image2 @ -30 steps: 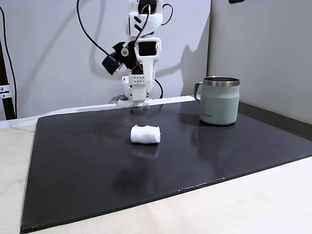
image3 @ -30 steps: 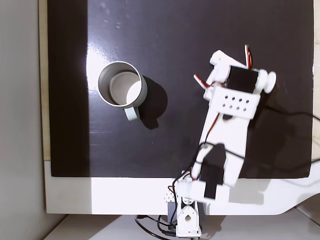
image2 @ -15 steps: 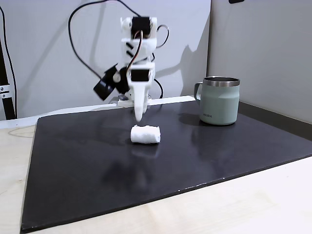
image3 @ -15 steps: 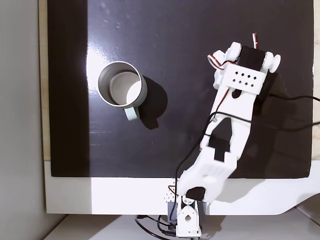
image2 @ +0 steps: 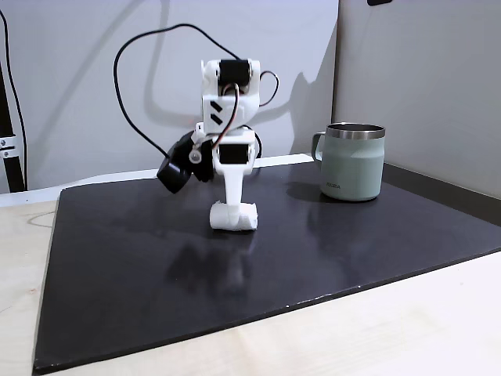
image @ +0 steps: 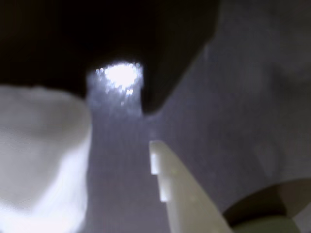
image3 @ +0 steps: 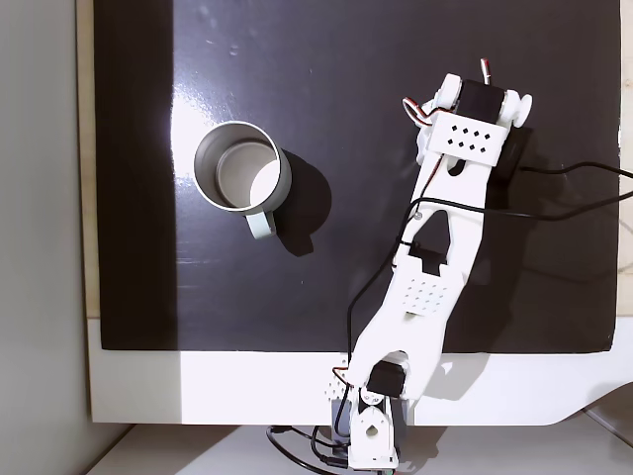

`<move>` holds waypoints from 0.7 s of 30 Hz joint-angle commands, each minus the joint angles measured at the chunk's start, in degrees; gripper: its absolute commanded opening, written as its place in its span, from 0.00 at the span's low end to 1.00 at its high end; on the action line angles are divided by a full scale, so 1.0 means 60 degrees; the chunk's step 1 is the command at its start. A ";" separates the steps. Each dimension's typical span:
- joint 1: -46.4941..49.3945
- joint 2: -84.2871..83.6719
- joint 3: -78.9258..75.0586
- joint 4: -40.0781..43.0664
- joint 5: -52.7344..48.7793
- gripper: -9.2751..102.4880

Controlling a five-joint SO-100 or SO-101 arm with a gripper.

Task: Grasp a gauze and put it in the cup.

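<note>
**Gripper down at the gauze on the dark mat**

The gripper (image2: 232, 205) points straight down with its tip at the gauze (image2: 233, 217), which lies on its side on the black mat (image2: 156, 274). In the wrist view one pale finger (image: 177, 194) rises from the bottom edge with mat showing between it and the gauze (image: 41, 155). The other finger is lost in a dark, blurred area at the top, but the gripper is open.

The gauze is a small white roll, a short cylinder with a soft, slightly uneven surface. In the wrist view it is a blurred white mass at lower left.

The cup (image2: 352, 161) stands upright on the mat, well apart from the gauze, to the right in a fixed view. It is pale sage green with a steel rim, a side handle and a small dark logo near the base. From above, the cup (image3: 282, 186) appears empty, its handle pointing toward the arm's base. The mat lies on a light wooden table (image2: 23, 258).
</note>
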 commanded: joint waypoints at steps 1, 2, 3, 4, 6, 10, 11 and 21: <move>-0.0132 -0.0044 -0.0601 0.0073 -0.0015 0.44; -0.0161 -0.0103 -0.0601 0.0073 0.0015 0.43; -0.0176 -0.0132 -0.0601 0.0073 0.0029 0.43; -0.0205 -0.0161 -0.0601 0.0073 0.0044 0.41; -0.0220 -0.0190 -0.0601 0.0073 0.0103 0.37; -0.0220 -0.0176 -0.0615 0.0088 0.0220 0.24; -0.0220 -0.0146 -0.0586 0.0088 0.0249 0.21; -0.0176 0.0776 0.0044 0.0117 0.0264 0.10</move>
